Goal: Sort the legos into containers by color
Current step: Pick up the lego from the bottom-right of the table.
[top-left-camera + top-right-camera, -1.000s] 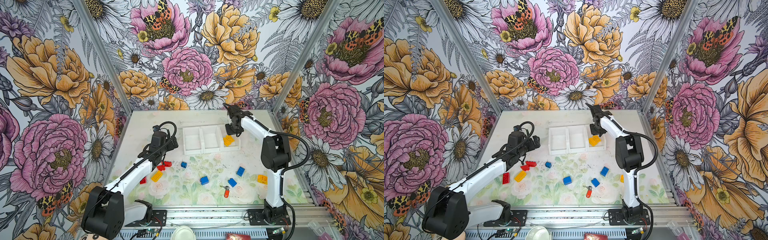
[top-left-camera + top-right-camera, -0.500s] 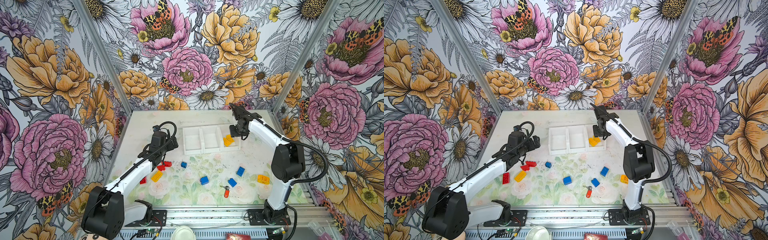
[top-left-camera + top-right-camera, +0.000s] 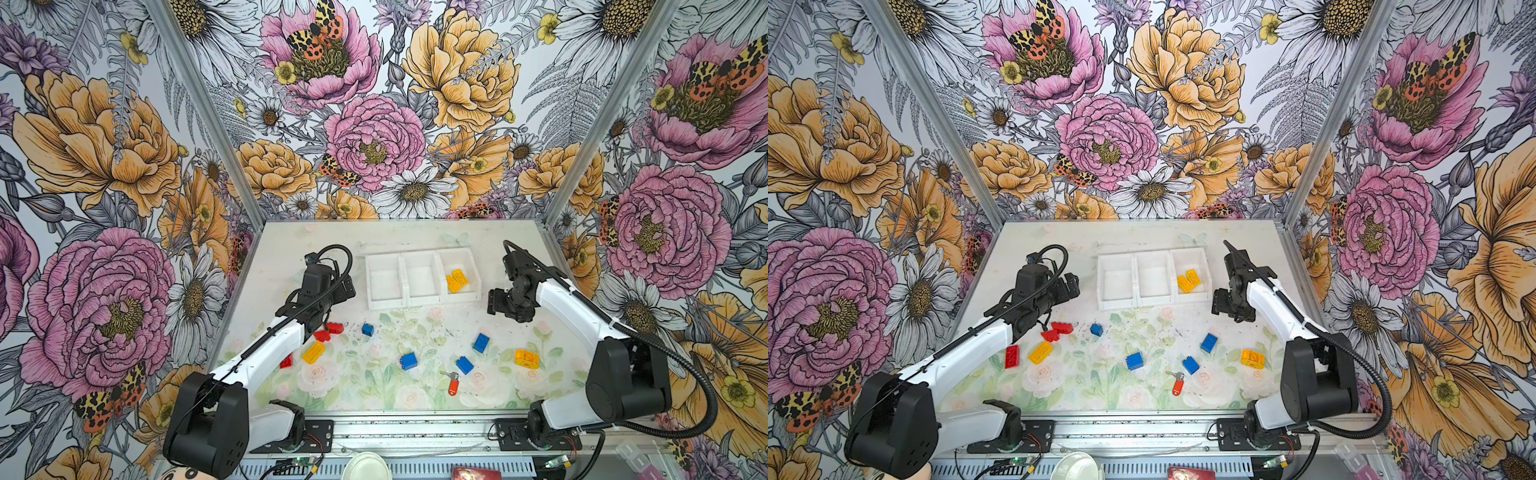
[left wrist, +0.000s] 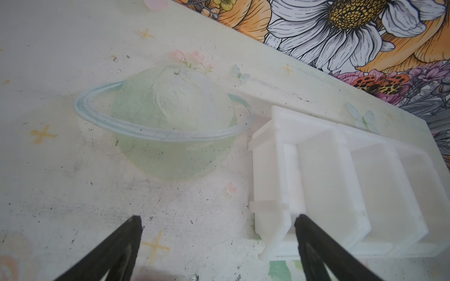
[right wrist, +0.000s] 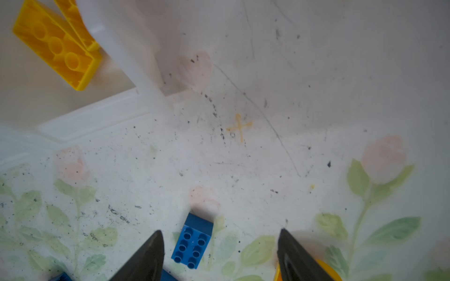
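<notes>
Three joined white containers (image 3: 420, 300) stand at the table's back; the right one holds two yellow legos (image 3: 457, 280), the others look empty. Red (image 3: 328, 330), blue (image 3: 408, 360) and yellow (image 3: 313, 352) legos lie scattered in front of them. My right gripper (image 3: 496, 301) hangs open and empty just right of the containers' front corner; in its wrist view a blue lego (image 5: 193, 240) lies on the table below the open right gripper (image 5: 220, 232). My left gripper (image 3: 347, 286) is open and empty left of the containers (image 4: 275, 170), above bare table.
An orange-red key tag (image 3: 453, 384) with a metal key lies near the front among blue legos (image 3: 464, 365). A yellow lego (image 3: 526, 358) sits at the front right. A red lego (image 3: 1012, 356) lies beside my left arm. Patterned walls close three sides.
My right arm has drawn back from over the right container to its front right corner, and its jaws have opened wider. The left arm has not moved.
</notes>
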You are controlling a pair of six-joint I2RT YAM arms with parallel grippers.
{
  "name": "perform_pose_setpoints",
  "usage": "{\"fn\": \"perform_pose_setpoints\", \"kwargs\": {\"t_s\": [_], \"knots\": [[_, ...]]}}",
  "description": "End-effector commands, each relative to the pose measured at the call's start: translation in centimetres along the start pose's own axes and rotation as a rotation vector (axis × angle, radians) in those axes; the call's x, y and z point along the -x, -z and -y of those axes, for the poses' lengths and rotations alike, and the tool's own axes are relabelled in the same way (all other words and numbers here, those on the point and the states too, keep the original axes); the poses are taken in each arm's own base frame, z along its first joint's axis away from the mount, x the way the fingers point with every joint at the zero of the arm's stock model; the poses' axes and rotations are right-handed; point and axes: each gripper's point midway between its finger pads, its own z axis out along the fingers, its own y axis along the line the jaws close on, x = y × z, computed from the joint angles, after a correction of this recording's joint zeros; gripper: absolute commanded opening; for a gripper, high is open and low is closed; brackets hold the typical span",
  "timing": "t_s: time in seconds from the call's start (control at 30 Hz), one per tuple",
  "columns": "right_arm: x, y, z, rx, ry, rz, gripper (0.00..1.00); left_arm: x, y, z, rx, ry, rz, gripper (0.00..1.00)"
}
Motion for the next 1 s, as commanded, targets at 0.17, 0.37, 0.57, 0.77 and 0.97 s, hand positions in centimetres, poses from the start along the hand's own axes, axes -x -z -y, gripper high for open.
{"fn": "perform_pose_setpoints", "kwargs": {"t_s": [0.17,0.37,0.57,0.77,0.97], "knots": [[-3.7,-0.3,4.1,-0.113,-0.137,-0.021,0.89,-0.2,-0.3,0.0,-0.021,0.019,-0.006,0.99],[-3.6,0.1,5.9,-0.141,-0.205,-0.004,0.95,-0.2,-0.3,0.0,-0.023,0.021,-0.008,0.99],[-3.9,-0.8,7.1,-0.175,-0.268,-0.041,0.98,0.0,-0.3,0.0,-0.022,0.023,-0.006,0.99],[-4.8,-1.1,8.3,-0.193,-0.381,-0.020,0.99,-0.2,-0.3,-0.1,-0.020,0.025,-0.009,0.99],[-5.7,-2.0,9.0,-0.201,-0.422,-0.005,0.99,-0.4,-0.5,-0.2,-0.020,0.026,-0.016,0.99]]}}
